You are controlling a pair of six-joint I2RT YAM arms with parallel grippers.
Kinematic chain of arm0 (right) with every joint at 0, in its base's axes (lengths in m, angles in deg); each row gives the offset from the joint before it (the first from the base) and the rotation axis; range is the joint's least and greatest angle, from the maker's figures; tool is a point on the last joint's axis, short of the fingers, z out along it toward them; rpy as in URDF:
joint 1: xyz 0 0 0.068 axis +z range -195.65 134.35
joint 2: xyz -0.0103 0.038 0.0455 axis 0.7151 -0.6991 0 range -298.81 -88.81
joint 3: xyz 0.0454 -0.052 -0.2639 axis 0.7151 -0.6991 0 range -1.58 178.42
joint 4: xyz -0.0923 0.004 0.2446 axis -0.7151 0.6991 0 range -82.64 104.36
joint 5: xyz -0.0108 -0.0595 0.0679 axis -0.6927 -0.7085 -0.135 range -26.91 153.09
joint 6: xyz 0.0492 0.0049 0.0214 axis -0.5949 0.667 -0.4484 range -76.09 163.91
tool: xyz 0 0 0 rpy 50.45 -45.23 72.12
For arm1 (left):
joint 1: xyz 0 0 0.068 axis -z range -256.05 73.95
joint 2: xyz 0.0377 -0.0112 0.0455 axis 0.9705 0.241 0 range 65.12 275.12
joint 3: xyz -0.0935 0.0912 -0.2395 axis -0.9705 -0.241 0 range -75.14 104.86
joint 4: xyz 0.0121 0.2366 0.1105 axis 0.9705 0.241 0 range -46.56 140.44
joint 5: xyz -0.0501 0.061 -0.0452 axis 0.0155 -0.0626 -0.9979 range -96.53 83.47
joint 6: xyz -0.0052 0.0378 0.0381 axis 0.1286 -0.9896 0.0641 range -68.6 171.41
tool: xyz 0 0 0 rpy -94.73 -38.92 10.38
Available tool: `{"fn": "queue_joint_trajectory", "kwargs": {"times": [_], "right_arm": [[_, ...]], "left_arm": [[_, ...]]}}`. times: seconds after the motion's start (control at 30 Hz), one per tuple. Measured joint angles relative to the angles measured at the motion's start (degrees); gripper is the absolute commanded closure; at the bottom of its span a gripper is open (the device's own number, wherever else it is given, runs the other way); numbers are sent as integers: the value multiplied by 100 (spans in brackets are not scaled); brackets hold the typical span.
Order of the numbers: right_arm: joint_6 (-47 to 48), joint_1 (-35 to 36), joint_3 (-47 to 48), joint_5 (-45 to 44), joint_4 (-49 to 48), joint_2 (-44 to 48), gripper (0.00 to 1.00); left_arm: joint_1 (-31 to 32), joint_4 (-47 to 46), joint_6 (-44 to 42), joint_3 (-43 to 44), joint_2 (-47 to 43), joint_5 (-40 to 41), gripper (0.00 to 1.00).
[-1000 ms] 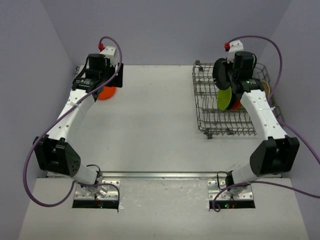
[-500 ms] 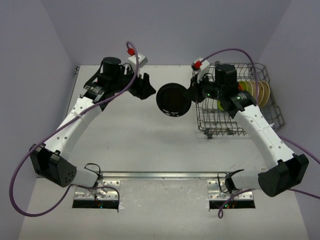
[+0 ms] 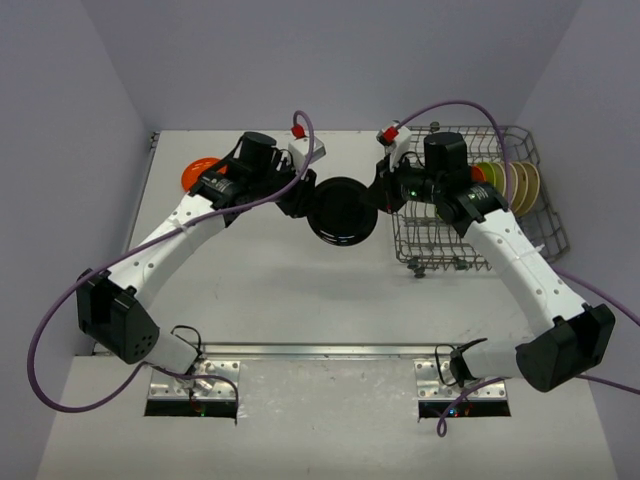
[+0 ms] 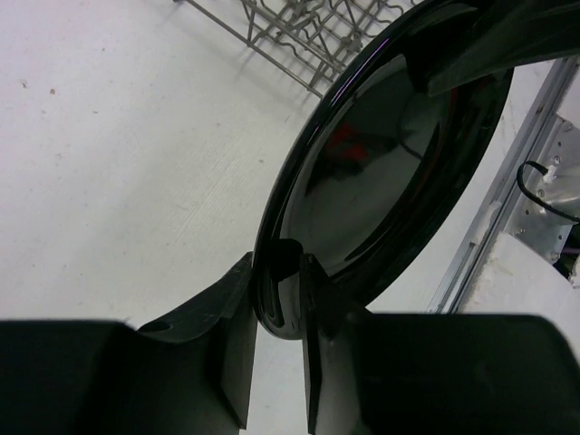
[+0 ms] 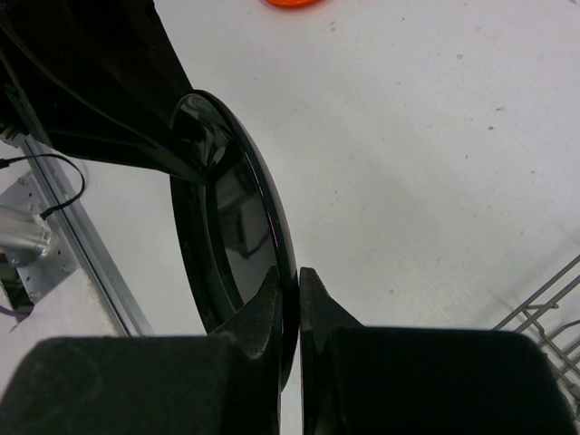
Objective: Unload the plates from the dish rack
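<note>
A glossy black plate [image 3: 342, 210] hangs on edge above the middle of the table, between both arms. My right gripper [image 3: 378, 195] is shut on its right rim; in the right wrist view the fingers [image 5: 288, 276] pinch the thin edge of the plate [image 5: 231, 245]. My left gripper [image 3: 303, 195] is closing on the opposite rim, and its fingers [image 4: 276, 267] do not yet press both sides of the plate [image 4: 390, 172]. The dish rack [image 3: 450, 265] stands at the right and holds upright lime green [image 3: 493, 185] and beige [image 3: 527, 185] plates. An orange plate [image 3: 200, 170] lies flat at the back left.
The rack's wire corner [image 4: 299, 27] shows just behind the black plate in the left wrist view. Purple cables arc over both arms. A metal rail [image 3: 320, 350] runs along the table's near edge. Grey walls close in the back and sides.
My right arm carried the black plate from the rack leftwards to the table's middle. My left arm swung in from the back left, where the orange plate now lies uncovered, and is still closing on the black plate's rim.
</note>
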Motion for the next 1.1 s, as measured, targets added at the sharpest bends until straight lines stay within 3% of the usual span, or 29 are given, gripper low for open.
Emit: {"fn": "queue_joint_trajectory", "kwargs": {"times": [0.03, 0.1, 0.13, 0.2, 0.23, 0.27, 0.33, 0.6, 1.1], "right_arm": [[-7, -3, -22, 18, -18, 0, 100], [-12, -4, -61, 24, -57, 2, 99], [13, -4, -71, 11, -66, 2, 91], [62, -30, -114, -7, -86, 4, 68], [37, -36, -128, -7, -99, 4, 51], [-43, -36, -136, -22, -110, 4, 27], [-151, -19, -139, -71, -128, 6, 9], [-780, -421, -137, -332, -132, -44, 3], [-900, -789, -259, -1055, -27, -202, 1]], "left_arm": [[0, -6, 28, 0, 3, 25, 81], [0, 1, 82, 0, 21, 52, 96], [-7, 8, 113, 0, 32, 35, 99], [-83, 30, 232, 0, 46, -110, 100], [-159, 29, 276, 0, 52, -229, 100], [-226, 15, 295, 0, 64, -345, 100], [-407, -14, 393, 0, 115, -544, 100], [-2138, 15, 868, 271, 780, -805, 100], [-4834, 707, 1541, 2981, 3950, 777, 100]]}}
